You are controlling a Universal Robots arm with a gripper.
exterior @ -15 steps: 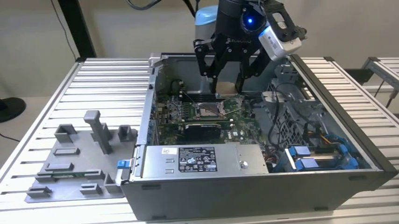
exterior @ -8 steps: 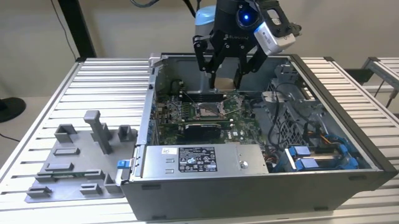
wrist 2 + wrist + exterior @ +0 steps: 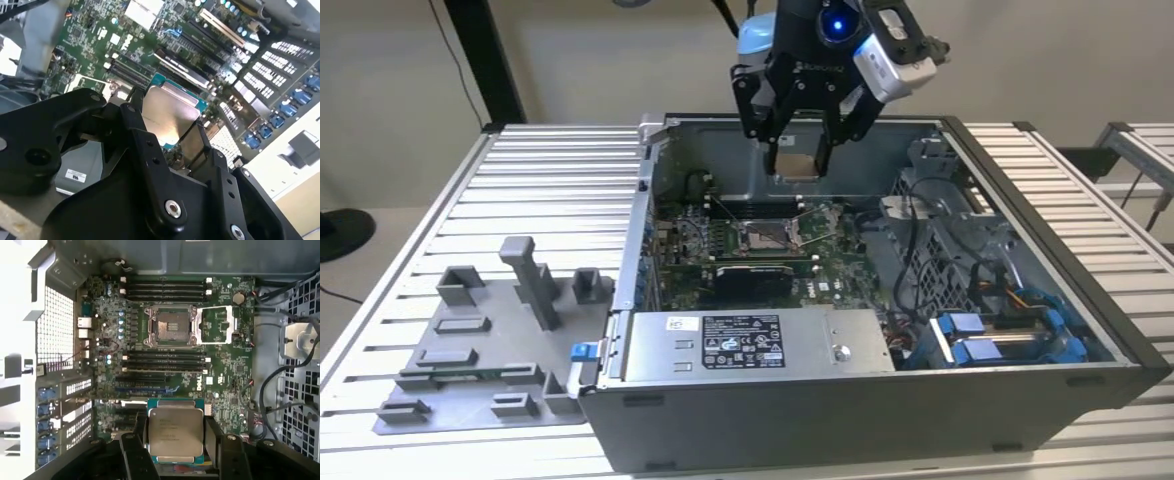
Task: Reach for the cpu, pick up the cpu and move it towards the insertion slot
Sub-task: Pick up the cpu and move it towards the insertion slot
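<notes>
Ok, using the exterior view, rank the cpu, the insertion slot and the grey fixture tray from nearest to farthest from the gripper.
1. The cpu, held between the fingers of the gripper, above the open computer case.
2. The insertion slot, on the green board directly below the gripper.
3. The grey fixture tray, outside the case at the exterior view's lower left.

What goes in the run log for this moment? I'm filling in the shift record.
gripper: shut on cpu | position: above open computer case | insertion slot: empty | cpu: not yet seated
</notes>
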